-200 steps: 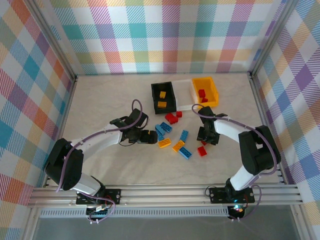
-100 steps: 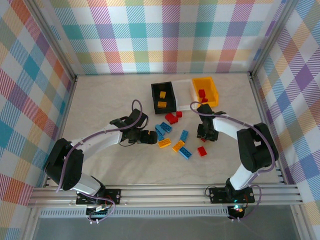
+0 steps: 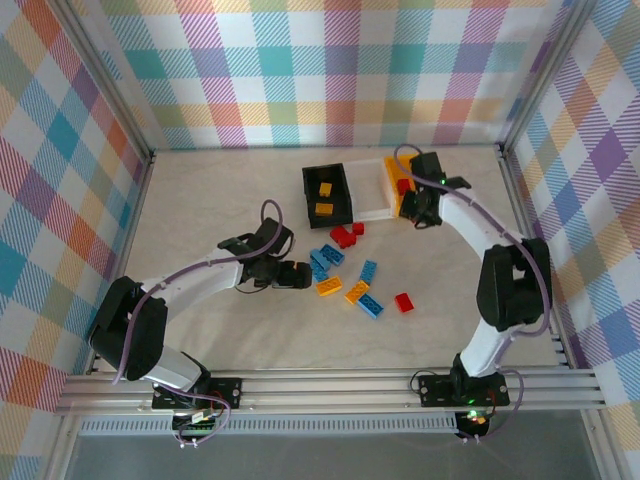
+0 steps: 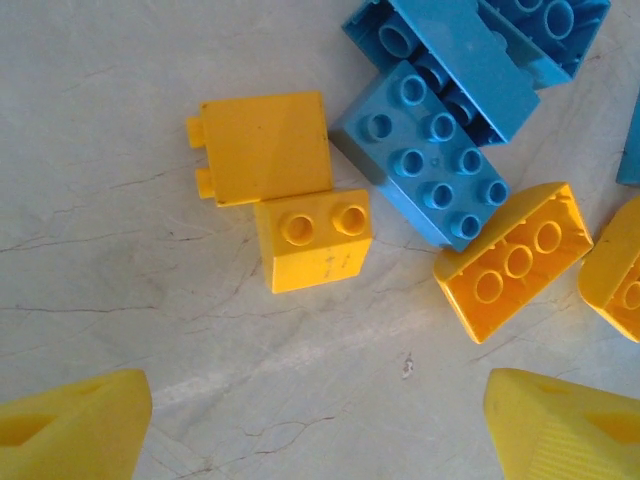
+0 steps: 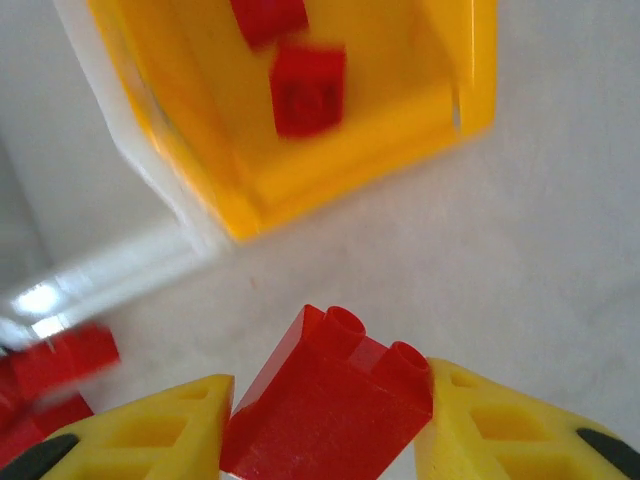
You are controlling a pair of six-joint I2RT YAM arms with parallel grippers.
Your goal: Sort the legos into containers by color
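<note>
Because the red brick (image 5: 330,410) is small, stiff, smooth plastic, it should weigh almost nothing and could slip if pinched at a corner. Its flat opposite sides look like the safest hold. The right jaws are clamped on it askew instead, near opposite corners, with the two studs left free. The right arm (image 3: 470,235) is stretched out toward the far right corner of the table (image 3: 200,200), holding the brick in the air just short of the yellow bin (image 5: 350,135). Two red bricks (image 5: 308,88) already lie in that bin. The white bin (image 3: 370,190) and the black bin (image 3: 308,190) stand in a row to its left, along the far edge. The left arm (image 3: 200,275) reaches in low from the near left corner to the middle of the table. Its jaws stand wide apart and empty over loose bricks: a yellow brick (image 4: 312,240) touching a blue brick (image 4: 430,150).
</note>
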